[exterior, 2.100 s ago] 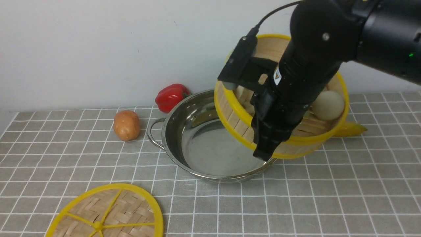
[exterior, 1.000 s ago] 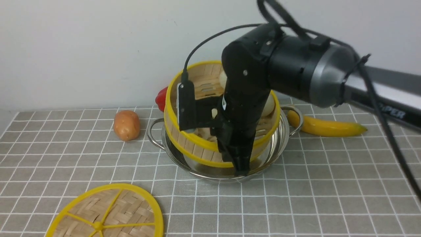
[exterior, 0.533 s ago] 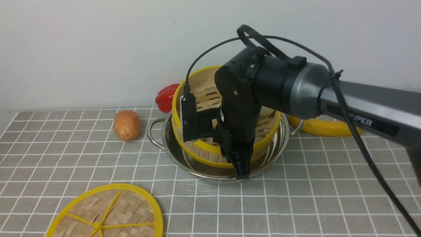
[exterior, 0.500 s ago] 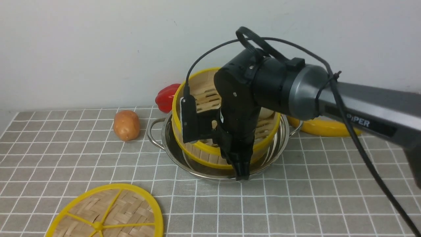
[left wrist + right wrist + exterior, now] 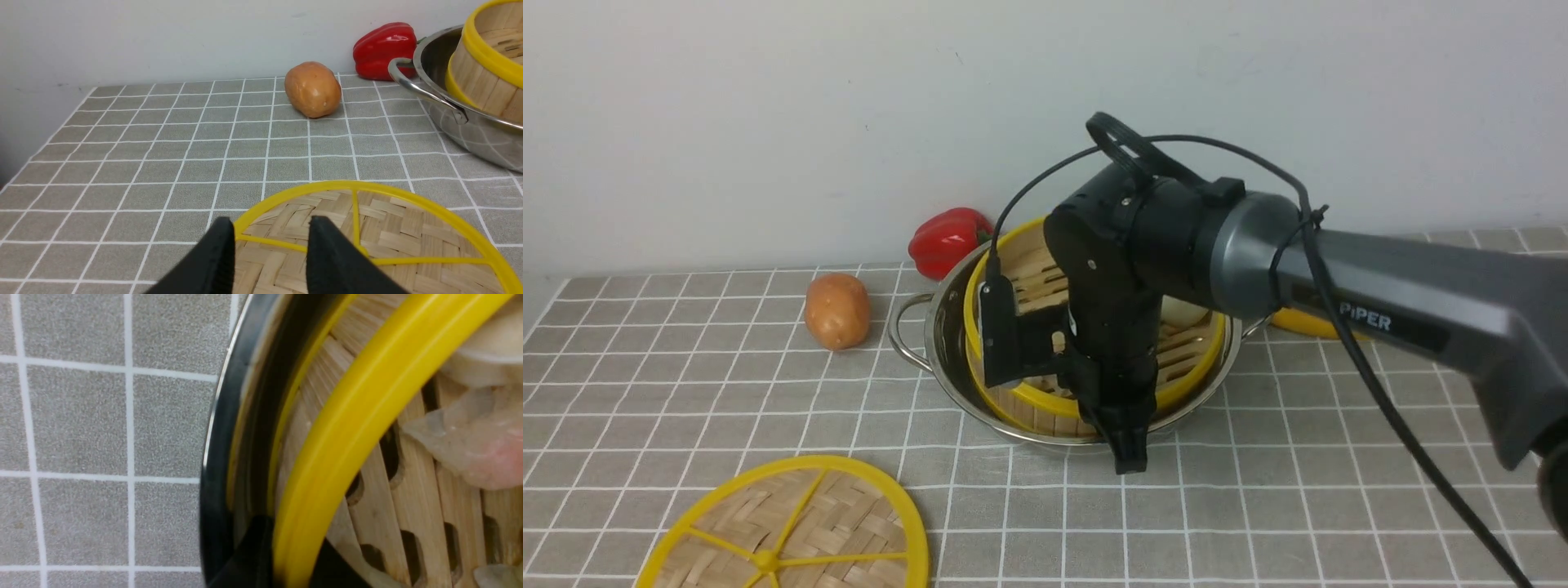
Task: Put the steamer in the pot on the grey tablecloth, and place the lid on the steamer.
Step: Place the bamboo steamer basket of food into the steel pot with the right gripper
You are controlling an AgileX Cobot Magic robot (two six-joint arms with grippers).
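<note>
The steamer [image 5: 1025,282] sits inside the pot [image 5: 947,327] on the grey tablecloth [image 5: 1298,490], a little tilted, with its yellow top rim above the pot's rim. A white bun and dumplings lie in it. My right gripper [image 5: 1127,445] is shut on the steamer's near wall. In the right wrist view [image 5: 290,571] one finger is outside the yellow rim [image 5: 347,428] and one inside. The lid [image 5: 784,531] lies flat at the front left. My left gripper [image 5: 269,228] is open just above the lid [image 5: 408,232]; it is out of the front view.
A potato [image 5: 837,310] lies left of the pot and a red pepper [image 5: 947,241] behind it by the wall. A banana [image 5: 1307,325] lies to the pot's right, mostly hidden by my right arm. The wall runs close behind.
My right gripper has carried the steamer leftward from above the pot's right side and lowered it into the pot. The lid, potato and pepper have not moved.
</note>
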